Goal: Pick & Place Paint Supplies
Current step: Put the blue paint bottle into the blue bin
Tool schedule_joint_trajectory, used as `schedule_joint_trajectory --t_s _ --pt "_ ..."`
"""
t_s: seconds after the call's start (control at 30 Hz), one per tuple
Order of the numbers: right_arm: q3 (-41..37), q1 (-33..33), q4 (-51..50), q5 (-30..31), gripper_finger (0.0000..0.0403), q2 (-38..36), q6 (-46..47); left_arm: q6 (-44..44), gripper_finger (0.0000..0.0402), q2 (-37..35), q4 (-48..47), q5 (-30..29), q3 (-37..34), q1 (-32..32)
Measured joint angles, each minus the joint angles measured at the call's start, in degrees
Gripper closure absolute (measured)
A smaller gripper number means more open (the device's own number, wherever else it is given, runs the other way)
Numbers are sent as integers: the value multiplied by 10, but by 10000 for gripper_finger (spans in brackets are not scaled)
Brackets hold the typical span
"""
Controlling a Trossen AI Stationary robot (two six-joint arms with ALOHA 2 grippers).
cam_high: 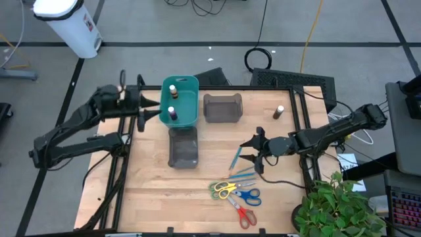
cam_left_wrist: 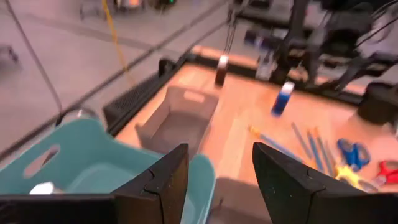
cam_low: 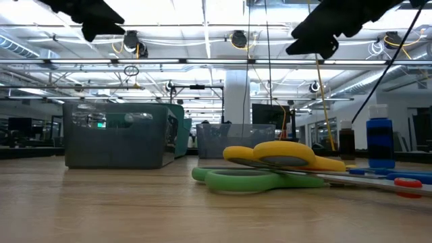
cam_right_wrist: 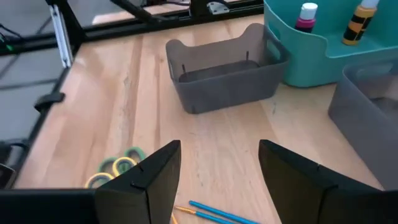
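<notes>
The left gripper hung at the edge of the teal bin, jaws apart and holding nothing, which I took to mean it had no more business there than hovering over the drop spot. That bin held two white-capped bottles, one yellowish and one dark purple. The two grey bins, one beside it and one below it, looked empty to me. The right gripper stood open and empty over the thin brushes, seemingly lining up for one. The scissors lay heaped near the front edge, untouched, and a brown bottle stood alone toward the back right.
</notes>
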Motion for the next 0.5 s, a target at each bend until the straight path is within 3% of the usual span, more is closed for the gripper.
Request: schedule_joint_trajectory --t_s 0.27,0.5 --pt "-22 37 -91 1 199 -84 84 -24 215 -86 100 14 -140 -58" --pt "-78 76 -5 31 200 -136 20 -31 215 -124 244 55 -237 -95"
